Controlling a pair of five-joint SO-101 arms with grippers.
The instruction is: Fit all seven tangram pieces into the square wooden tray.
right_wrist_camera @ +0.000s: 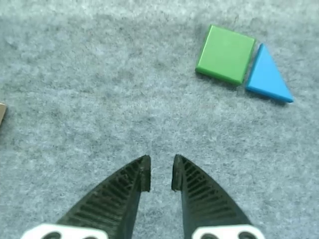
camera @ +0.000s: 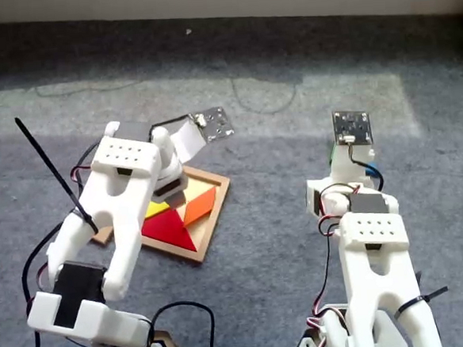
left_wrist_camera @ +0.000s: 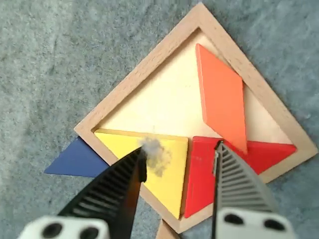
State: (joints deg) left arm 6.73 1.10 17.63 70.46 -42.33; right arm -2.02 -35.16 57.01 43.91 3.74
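my left gripper [left_wrist_camera: 179,149] hangs, jaws apart, over the yellow triangle [left_wrist_camera: 167,186] in the wooden tray [left_wrist_camera: 144,69]. the orange parallelogram [left_wrist_camera: 222,97] seems to ride on the red triangle [left_wrist_camera: 202,174], so pressing down could jam it.

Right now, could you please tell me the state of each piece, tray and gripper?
Wooden tray: partly filled.
Yellow triangle: in tray.
Red triangle: in tray.
Orange parallelogram: in tray.
Dark blue triangle: outside tray.
Green square: on carpet.
Light blue triangle: on carpet.
Left gripper: open, empty.
Right gripper: slightly open, empty.
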